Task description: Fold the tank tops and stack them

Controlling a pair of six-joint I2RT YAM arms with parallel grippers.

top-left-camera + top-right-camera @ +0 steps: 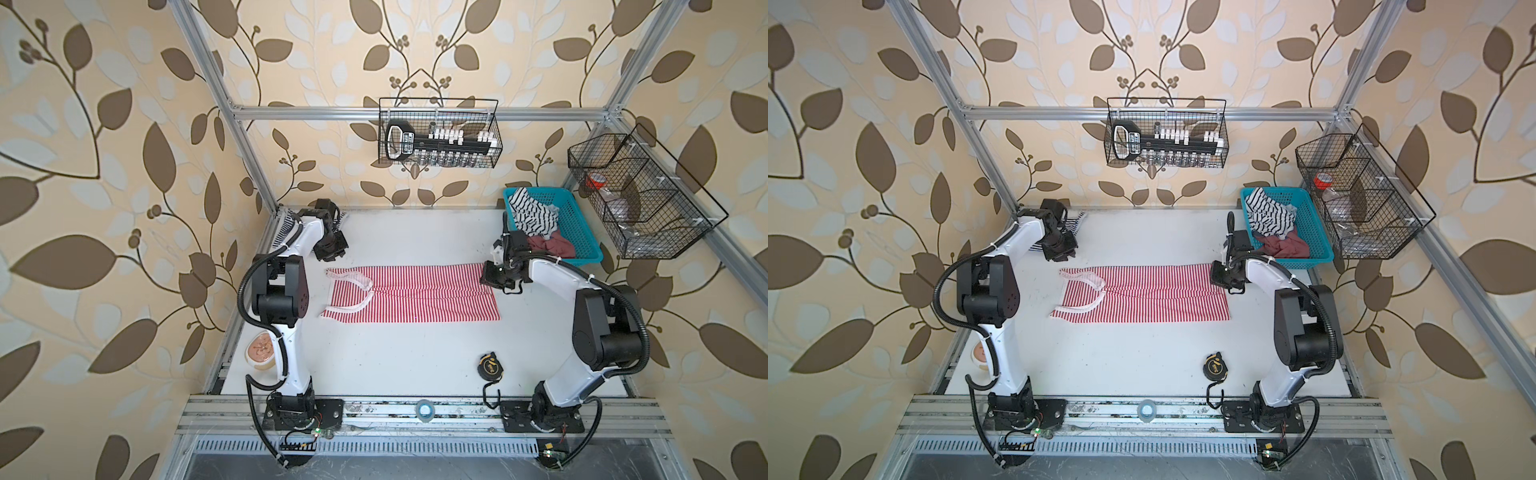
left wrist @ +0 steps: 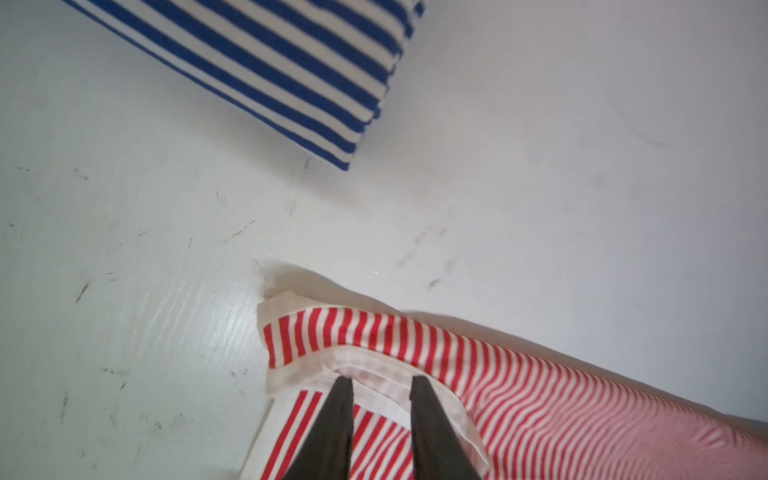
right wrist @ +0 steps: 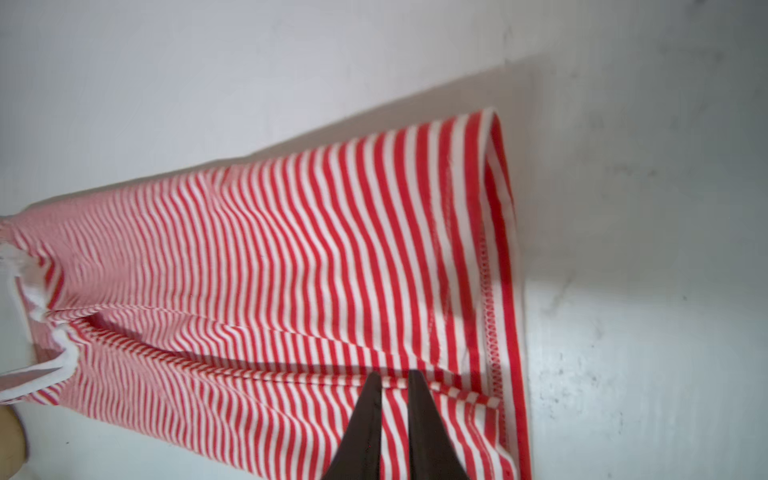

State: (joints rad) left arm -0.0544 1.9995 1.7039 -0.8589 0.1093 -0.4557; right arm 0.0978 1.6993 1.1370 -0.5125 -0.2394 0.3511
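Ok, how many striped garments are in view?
3: a red one spread across the table, a folded blue one at its far-left corner, a black-and-white one in the teal basket. The basket's pile may hide more.

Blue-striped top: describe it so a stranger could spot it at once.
Start at the white table and go to its far left corner, behind the left arm. There lies the blue-and-white striped top, folded flat. Unlike the red-striped top spread mid-table and the crumpled black-and-white cloth in the teal basket, it alone has blue stripes.
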